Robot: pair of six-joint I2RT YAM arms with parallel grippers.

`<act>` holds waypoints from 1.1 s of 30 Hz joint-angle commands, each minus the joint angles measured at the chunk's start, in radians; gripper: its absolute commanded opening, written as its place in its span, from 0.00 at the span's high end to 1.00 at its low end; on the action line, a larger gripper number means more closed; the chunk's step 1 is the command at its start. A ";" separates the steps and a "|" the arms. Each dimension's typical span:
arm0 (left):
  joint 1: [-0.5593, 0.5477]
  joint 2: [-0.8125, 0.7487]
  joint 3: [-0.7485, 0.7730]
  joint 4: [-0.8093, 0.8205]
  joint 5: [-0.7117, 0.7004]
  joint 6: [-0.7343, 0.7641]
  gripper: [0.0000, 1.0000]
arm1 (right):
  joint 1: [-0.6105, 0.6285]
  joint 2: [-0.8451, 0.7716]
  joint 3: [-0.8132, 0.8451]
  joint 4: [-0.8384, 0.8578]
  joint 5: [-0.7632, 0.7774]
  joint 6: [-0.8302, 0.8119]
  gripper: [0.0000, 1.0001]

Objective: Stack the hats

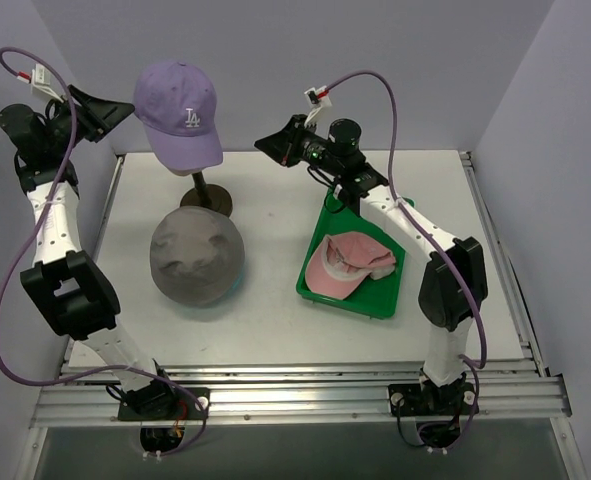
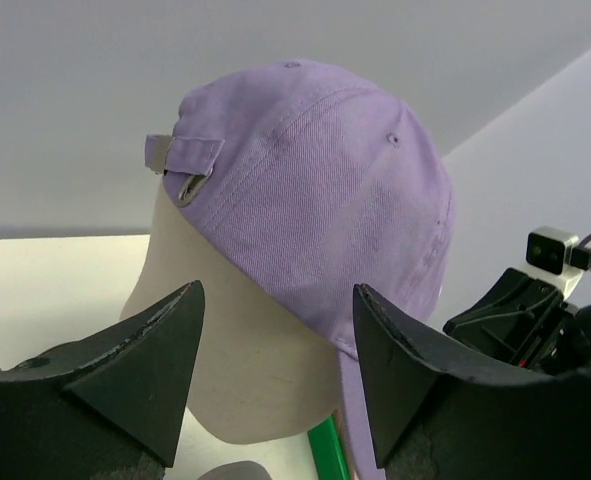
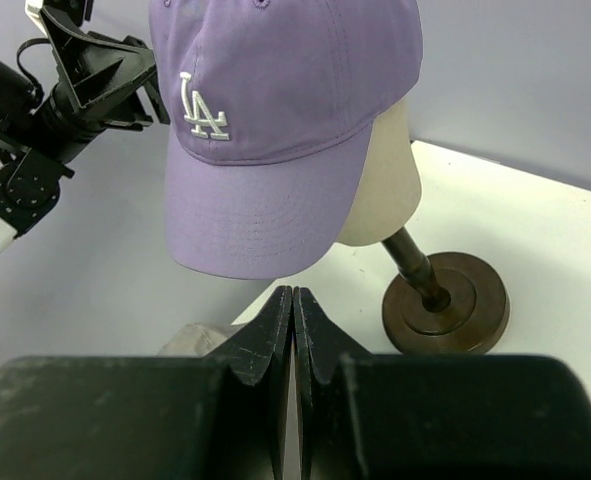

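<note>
My open left end effector [image 1: 123, 108] is nearest the lilac fabric baseball cap [image 1: 180, 118], which lies at its 3 o'clock. My right end effector [image 1: 263, 143] is closed and empty.

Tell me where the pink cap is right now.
In the top view, the pink cap lies in the green tray on the right side, with the grey hat to its left.

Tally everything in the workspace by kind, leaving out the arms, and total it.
Baseball caps: 2, the lilac baseball cap and the pink baseball cap
Floppy hats: 1, the grey floppy hat
Mannequin heads: 1, the cream mannequin head
Trays: 1, the green tray
Total: 5
</note>
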State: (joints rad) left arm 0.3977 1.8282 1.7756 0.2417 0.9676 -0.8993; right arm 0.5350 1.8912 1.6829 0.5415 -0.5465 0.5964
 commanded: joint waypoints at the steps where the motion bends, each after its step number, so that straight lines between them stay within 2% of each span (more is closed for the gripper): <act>1: -0.007 0.006 0.071 0.218 0.102 -0.046 0.30 | -0.013 -0.072 -0.003 0.032 -0.001 -0.043 1.00; 6: -0.020 0.019 0.102 0.248 0.111 -0.032 0.28 | -0.018 -0.073 0.001 0.005 -0.004 -0.069 1.00; 11: -0.043 0.028 0.111 0.153 0.108 0.055 0.28 | -0.029 -0.064 -0.008 0.028 -0.021 -0.047 1.00; 27: -0.045 -0.007 0.064 -0.001 0.043 0.250 0.28 | -0.040 -0.095 -0.025 0.026 -0.043 -0.053 1.00; 33: -0.049 -0.017 0.031 0.022 0.042 0.258 0.29 | -0.041 -0.087 -0.028 0.054 -0.058 -0.032 1.00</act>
State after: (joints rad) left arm 0.3492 1.8572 1.8175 0.2630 1.0172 -0.6895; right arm 0.5018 1.8641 1.6600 0.5163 -0.5705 0.5579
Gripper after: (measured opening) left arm 0.718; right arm 0.001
